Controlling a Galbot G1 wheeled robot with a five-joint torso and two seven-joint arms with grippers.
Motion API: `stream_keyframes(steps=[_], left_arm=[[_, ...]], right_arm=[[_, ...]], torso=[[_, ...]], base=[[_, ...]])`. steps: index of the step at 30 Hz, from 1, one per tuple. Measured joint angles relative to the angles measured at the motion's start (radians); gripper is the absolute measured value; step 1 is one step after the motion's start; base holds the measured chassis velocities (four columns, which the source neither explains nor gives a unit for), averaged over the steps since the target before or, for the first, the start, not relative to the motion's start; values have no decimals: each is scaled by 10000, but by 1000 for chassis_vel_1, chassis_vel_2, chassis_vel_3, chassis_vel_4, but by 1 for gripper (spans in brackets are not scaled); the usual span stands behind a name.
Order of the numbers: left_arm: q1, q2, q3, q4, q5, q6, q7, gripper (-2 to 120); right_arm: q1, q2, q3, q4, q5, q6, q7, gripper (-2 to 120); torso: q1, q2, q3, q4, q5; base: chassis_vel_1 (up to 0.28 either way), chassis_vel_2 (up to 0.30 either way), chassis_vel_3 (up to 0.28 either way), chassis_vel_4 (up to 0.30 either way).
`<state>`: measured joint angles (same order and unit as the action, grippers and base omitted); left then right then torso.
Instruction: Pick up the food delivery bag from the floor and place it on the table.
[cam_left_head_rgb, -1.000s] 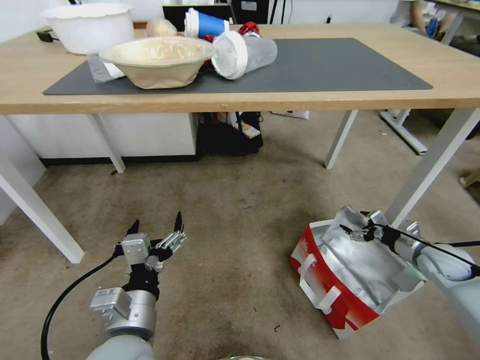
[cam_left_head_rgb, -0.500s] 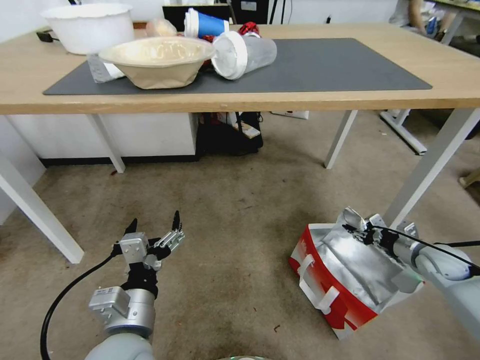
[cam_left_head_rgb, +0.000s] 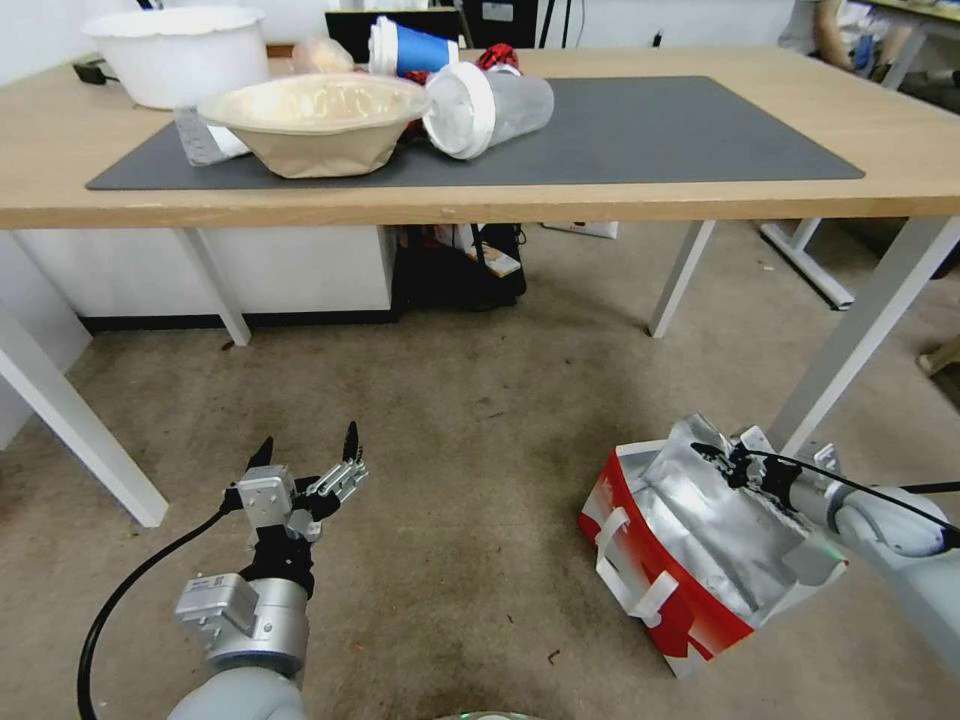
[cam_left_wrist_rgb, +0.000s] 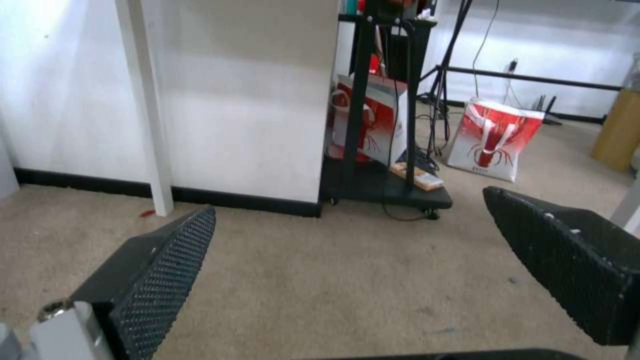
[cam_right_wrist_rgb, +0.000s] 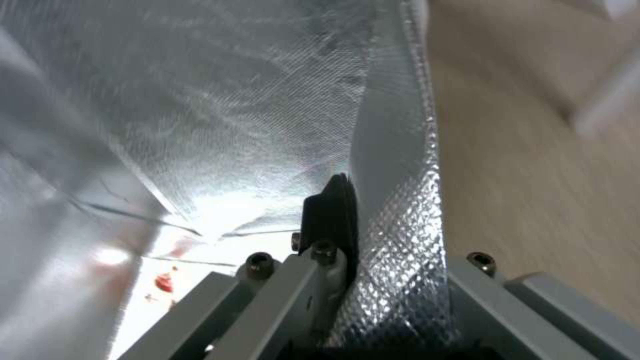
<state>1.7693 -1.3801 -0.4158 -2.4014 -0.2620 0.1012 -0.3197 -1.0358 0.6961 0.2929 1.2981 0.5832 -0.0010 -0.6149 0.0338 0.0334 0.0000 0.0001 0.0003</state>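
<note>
Foil flap of the food delivery bag (cam_left_head_rgb: 690, 560) clamped in right end effector (cam_left_head_rgb: 722, 458); left end effector (cam_left_head_rgb: 305, 452) spread apart above the floor (cam_left_head_rgb: 480, 440).

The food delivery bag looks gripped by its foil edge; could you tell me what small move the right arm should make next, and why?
Probably a slow, straight lift. The right gripper is shut on the foil rim of the food delivery bag, which sits on the floor beside a white table leg. Raising it gently would test that thin grip before carrying it to the table. The left gripper hangs open, apart.
</note>
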Motion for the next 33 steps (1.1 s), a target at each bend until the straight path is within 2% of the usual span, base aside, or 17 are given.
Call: stream_keyframes(steps=[1,3,4,6,8,12,16,24,33], left_arm=[[0,0,0,0,0,0,0,100],[10,-2,-22,-26,-60,-68,14,100],[10,-2,-22,-26,-60,-68,14,100],[33,-13,-23,-76,-131,-75,47,100],[48,-11,-23,-150,-235,-51,81,100],[54,12,-62,-186,-316,-55,120,100],[94,26,-92,-254,-372,-93,171,100],[132,-92,-75,-286,-353,-260,169,100],[240,-155,-95,-418,-269,-453,170,100]], right_arm=[[0,0,0,0,0,0,0,0],[-204,-145,353,321,669,435,-908,0],[-204,-145,353,321,669,435,-908,0],[-470,-345,771,824,1322,505,-1782,0],[-768,-566,1120,1516,2147,402,-2391,0],[-1025,-752,1448,2155,2995,202,-2838,0],[-1276,-1063,1778,3389,4323,-274,-3561,0],[-1510,-1262,1967,4687,4851,-1358,-4555,0],[-1699,-1092,1975,5507,5147,-2025,-4769,0]], torso=[[0,0,0,0,0],[0,0,0,0,0],[0,0,0,0,0],[0,0,0,-3,-3],[-1,1,-1,-3,-4],[0,1,-1,-1,-3],[0,2,-1,-1,-3],[-1,2,-1,-1,-4],[0,2,-1,-1,-4]], base=[[0,0,0,0],[0,0,0,0],[0,0,0,0],[0,0,0,0],[0,0,0,0],[0,0,0,0],[0,0,0,0],[0,0,0,0],[0,0,0,0]])
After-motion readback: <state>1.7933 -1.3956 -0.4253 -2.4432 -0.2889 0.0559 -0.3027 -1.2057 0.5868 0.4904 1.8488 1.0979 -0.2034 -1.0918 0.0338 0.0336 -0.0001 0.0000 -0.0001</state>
